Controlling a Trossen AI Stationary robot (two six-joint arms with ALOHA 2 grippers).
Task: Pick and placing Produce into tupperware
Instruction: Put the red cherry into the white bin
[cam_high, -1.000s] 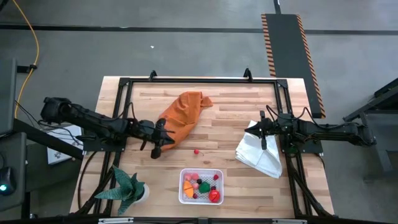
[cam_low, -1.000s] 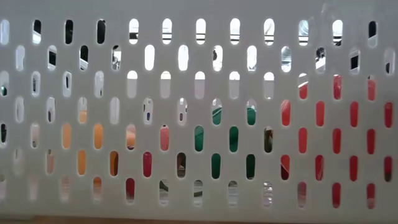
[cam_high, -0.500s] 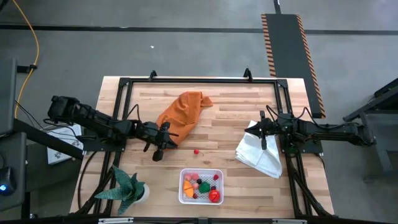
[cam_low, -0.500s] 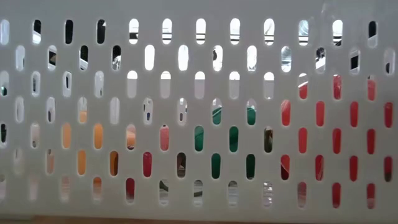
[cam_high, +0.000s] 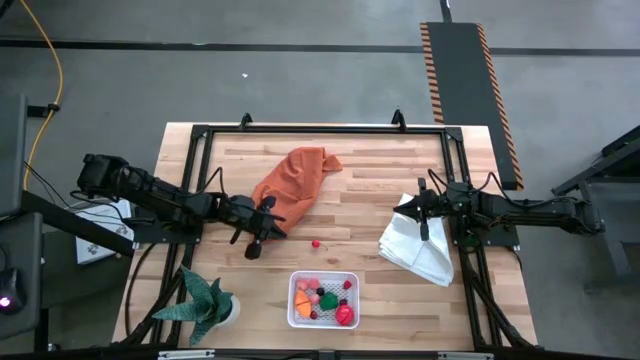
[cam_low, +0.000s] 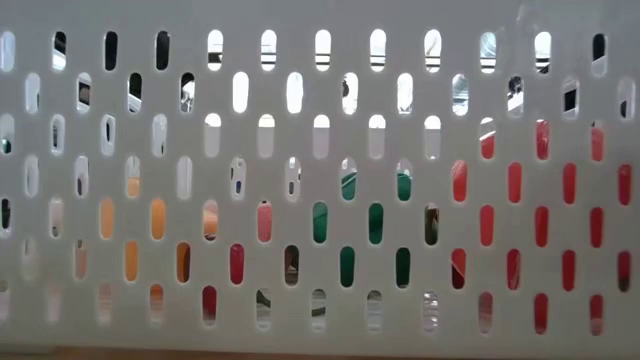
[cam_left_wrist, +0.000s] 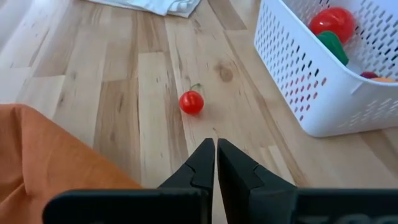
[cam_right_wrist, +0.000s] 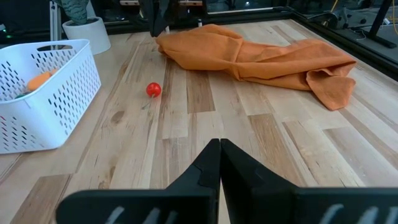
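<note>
Wooden planks form the table (cam_high: 380, 175), which is ringed by a black frame and set on a grey floor. The left gripper (cam_high: 254, 246) is seen with its jaws pressed together and nothing held, its fingertips (cam_left_wrist: 205, 157) poised over bare wood at the edge of an orange cloth (cam_high: 293, 184). A small red cherry-like piece of Produce (cam_left_wrist: 191, 102) lies loose on the table just beyond those fingertips, between the cloth and the tupperware (cam_high: 293, 308). The tupperware, a white perforated container, is placed near the table's front edge and is filled with red, green, orange, pink and dark pieces. The right gripper (cam_high: 424, 228) is also shut and empty, resting above a folded white cloth (cam_high: 420, 250) at the right side. A potted green plant (cam_high: 205, 302) is found at the front left corner.
</note>
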